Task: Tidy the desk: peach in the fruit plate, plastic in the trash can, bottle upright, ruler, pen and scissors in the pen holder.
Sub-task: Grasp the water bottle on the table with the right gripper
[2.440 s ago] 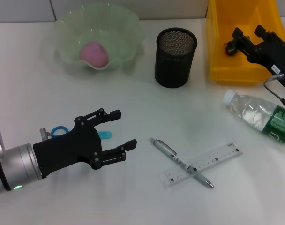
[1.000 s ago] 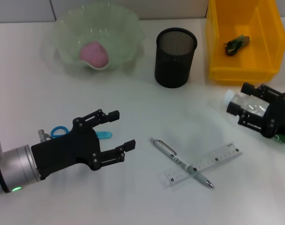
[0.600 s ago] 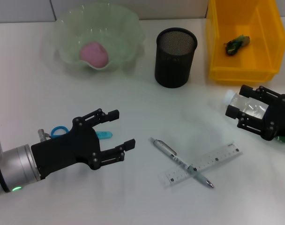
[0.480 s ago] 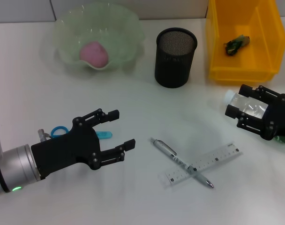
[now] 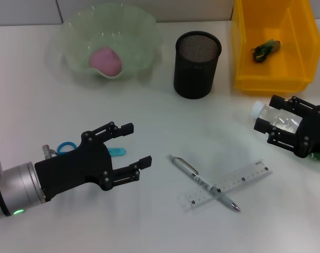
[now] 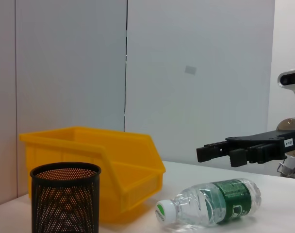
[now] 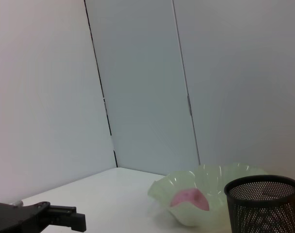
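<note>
Bottle under our right claw, lying flat on the surface.
Our claw hovered spread across its neck end, gripping nothing; the bottle's long axis ran back beneath our wrist. Our left claw idled, spread, far off.

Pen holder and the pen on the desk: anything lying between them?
Nothing. In the head view the stretch of desk between the pen holder and the pen is bare; the ruler lies under the pen.
</note>
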